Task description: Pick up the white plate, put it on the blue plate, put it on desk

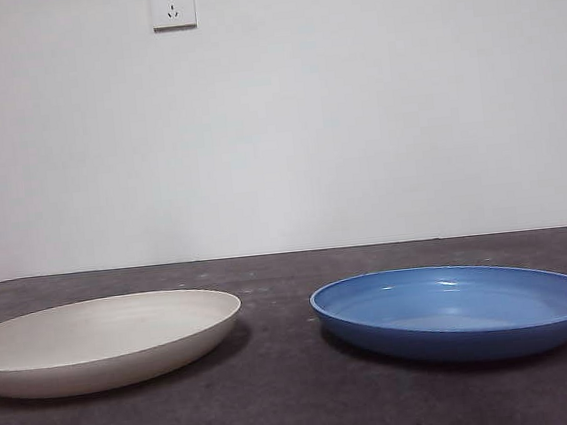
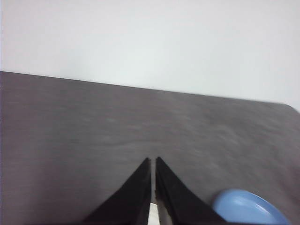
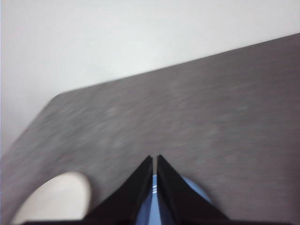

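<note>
The white plate (image 1: 100, 341) sits flat on the desk (image 1: 282, 403) at the left of the front view. The blue plate (image 1: 459, 311) sits beside it at the right, apart from it by a gap. Neither gripper shows in the front view. My left gripper (image 2: 153, 159) is shut and empty, held high over the desk, with an edge of the blue plate (image 2: 248, 208) beside its jaws. My right gripper (image 3: 154, 157) is shut and empty above the blue plate (image 3: 194, 190), with the white plate (image 3: 58, 199) off to one side.
A white wall with a power socket (image 1: 172, 4) stands behind the desk. The desk's far edge (image 1: 287, 253) meets the wall. A rounded desk corner (image 3: 58, 96) shows in the right wrist view.
</note>
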Controlling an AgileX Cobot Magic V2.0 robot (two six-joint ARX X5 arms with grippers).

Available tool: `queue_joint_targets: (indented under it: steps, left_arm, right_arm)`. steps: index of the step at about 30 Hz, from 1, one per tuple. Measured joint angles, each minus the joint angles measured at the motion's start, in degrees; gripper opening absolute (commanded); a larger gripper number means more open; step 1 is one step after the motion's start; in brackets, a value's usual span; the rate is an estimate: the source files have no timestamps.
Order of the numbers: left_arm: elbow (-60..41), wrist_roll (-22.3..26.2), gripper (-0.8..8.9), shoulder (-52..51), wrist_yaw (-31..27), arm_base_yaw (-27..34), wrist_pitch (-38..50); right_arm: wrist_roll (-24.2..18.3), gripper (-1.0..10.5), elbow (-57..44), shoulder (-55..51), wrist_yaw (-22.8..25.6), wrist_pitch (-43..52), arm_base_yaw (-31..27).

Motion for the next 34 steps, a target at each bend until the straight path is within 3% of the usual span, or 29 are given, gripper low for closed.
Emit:
queue_joint_targets:
  steps: [7,16,18,20,23,25,34]
  left_arm:
    - [9.0,2.7,0.18,8.1,9.6,-4.6,-10.2]
    - [9.6,4.9,0.43,11.1,12.0,-9.5,-11.6]
    - [9.6,4.9,1.23,11.1,12.0,-9.5,-11.6]
    - [9.6,4.9,2.75,11.1,12.0,-9.5,-11.6]
    - [9.6,4.9,5.38,11.1,12.0,-9.5,-11.5]
    - [9.6,4.9,6.48,11.1,12.0,-9.5,-11.2]
    - [9.6,5.0,6.57,11.1,12.0,-9.5,-11.6]
  right_arm:
    - [-3.5,0.1,8.5,9.8,-11.6,-6.0,5.0]
    - [-8.7,0.1,11.0,13.7,-15.1,-8.3,7.5]
    - [-9.1,0.1,11.0,13.7,-15.1,-8.5,7.5]
    - [-9.3,1.1,11.0,13.7,-15.0,-8.7,7.5]
    - [-9.7,4.2,11.0,13.7,-15.0,-8.7,7.5]
    - [-9.7,6.0,11.0,13.7,-15.0,-8.7,7.5]
    - [-9.7,6.4,11.0,13.7,-15.0,-8.8,7.5]
